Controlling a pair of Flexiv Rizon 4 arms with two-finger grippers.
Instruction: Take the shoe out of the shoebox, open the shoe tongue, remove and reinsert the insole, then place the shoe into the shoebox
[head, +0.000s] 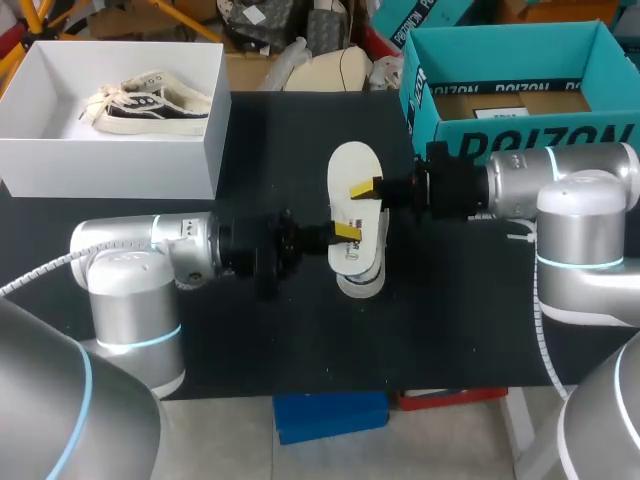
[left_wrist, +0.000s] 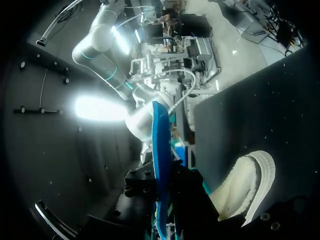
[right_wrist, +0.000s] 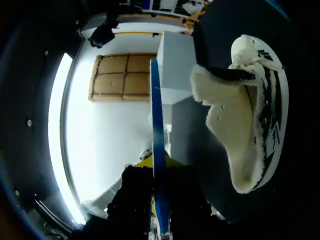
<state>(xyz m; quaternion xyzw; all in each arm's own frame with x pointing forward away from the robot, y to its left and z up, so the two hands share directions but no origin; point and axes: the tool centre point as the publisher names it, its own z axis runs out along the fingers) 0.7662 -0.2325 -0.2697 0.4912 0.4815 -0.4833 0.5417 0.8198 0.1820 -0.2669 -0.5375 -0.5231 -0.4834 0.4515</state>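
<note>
A white insole (head: 352, 165) with a blue underside hangs over the middle of the black table. My left gripper (head: 345, 232) is shut on its near end, and my right gripper (head: 366, 187) is shut on it further up. In both wrist views the insole shows edge-on as a thin blue strip (left_wrist: 159, 160) (right_wrist: 157, 140) between the fingers. The cream shoe (head: 361, 282) lies on the table right under the insole, its fleecy opening (right_wrist: 225, 120) showing beside the right gripper (right_wrist: 159, 200). The left wrist view catches its heel (left_wrist: 247, 185) beside the left gripper (left_wrist: 165, 215). The white shoebox (head: 215, 130) stands at the far left.
A second shoe (head: 150, 102) with dark stripes lies inside the white shoebox. A teal open carton (head: 520, 135) stands at the far right, close behind my right arm. The black table (head: 450, 320) has bare room in front of the shoe.
</note>
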